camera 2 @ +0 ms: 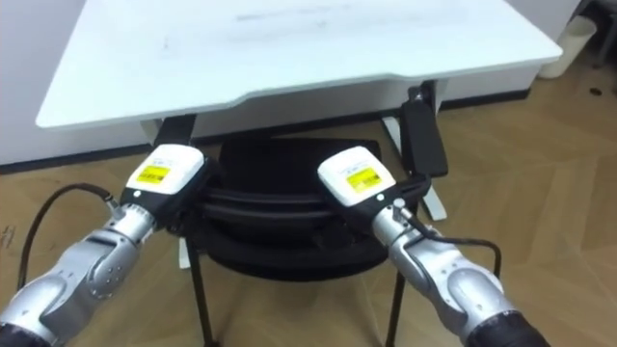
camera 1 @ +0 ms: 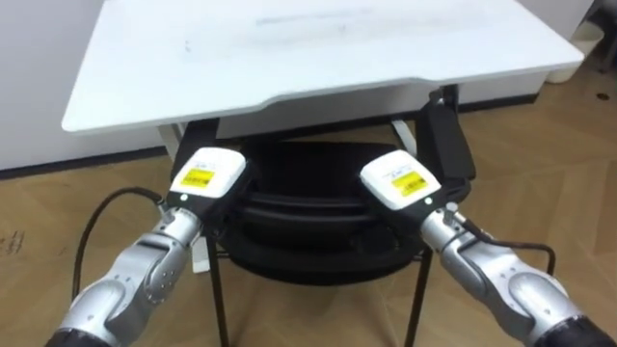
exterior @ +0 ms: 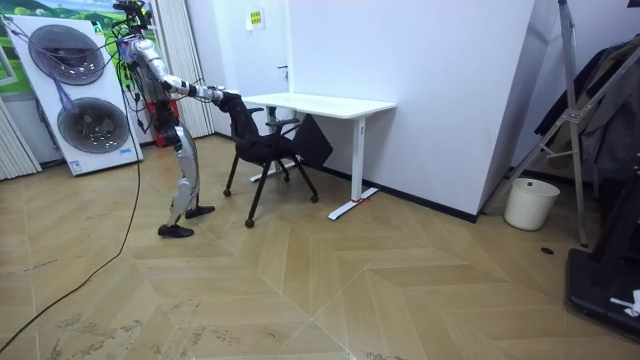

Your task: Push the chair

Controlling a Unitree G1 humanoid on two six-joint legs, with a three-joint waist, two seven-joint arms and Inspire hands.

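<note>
Robot standing at the desk (camera 1: 289, 58), left hand (camera 1: 204, 178) and right hand (camera 1: 400, 180) on the chair (camera 1: 308, 241) back, grip impossible to tell

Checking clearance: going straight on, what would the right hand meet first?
The chair's back, which the right hand seems to touch; beyond it lies the desk, though depth is unclear.

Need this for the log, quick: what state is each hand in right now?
Left hand: at the chair backrest, open or shut cannot be told.
Right hand: at the same backrest, cannot be told.
</note>
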